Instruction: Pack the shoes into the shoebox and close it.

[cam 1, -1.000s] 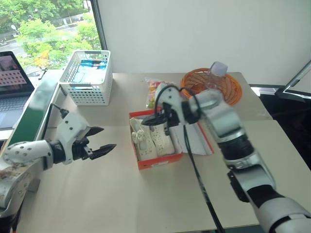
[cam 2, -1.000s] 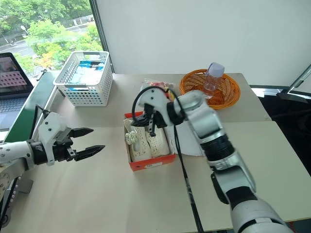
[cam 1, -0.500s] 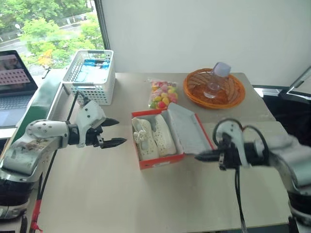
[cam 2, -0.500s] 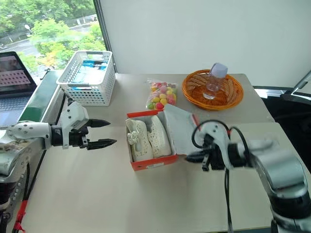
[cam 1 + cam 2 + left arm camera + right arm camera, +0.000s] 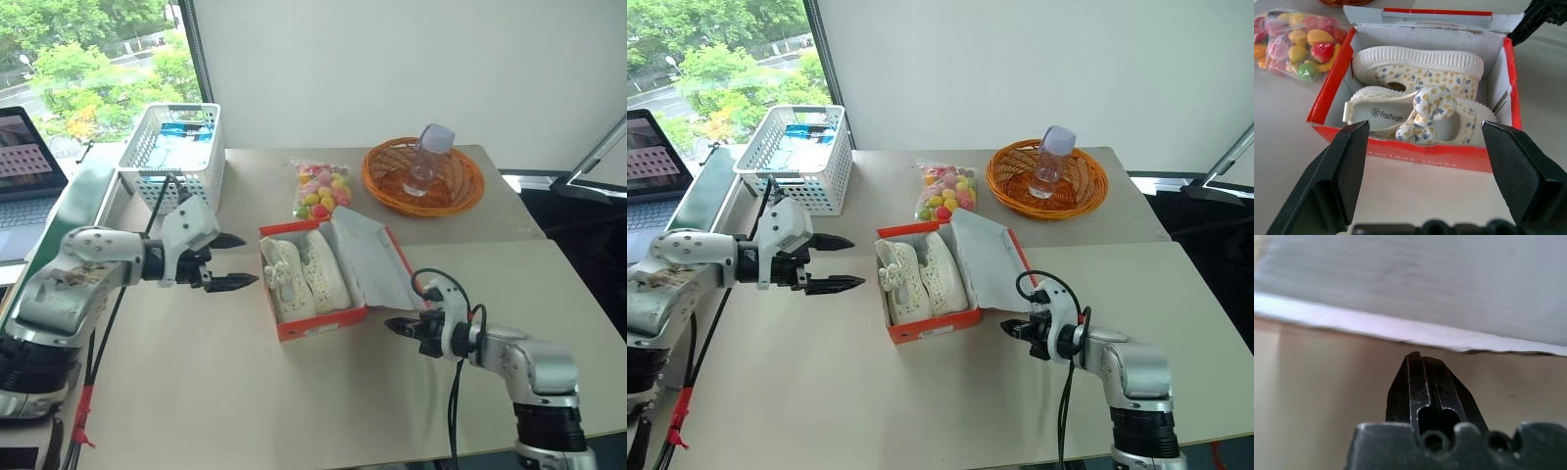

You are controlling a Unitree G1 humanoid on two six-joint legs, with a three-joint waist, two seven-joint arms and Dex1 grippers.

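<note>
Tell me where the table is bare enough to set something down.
Bare table lies in front of the shoebox, between left gripper and right gripper, and beyond the right gripper. Crowded at the back: white basket, candy bag, orange basket.

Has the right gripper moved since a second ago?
Yes. The right gripper has dropped from above the shoes to table level beside the shoebox's open lid.

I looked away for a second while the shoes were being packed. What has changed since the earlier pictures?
The right end effector, shut, has left its place over the shoebox and dropped low to the table, just under the edge of the open lid. The left end effector, open, moved in closer to the box. Both shoes stayed in the box, lid open.
</note>
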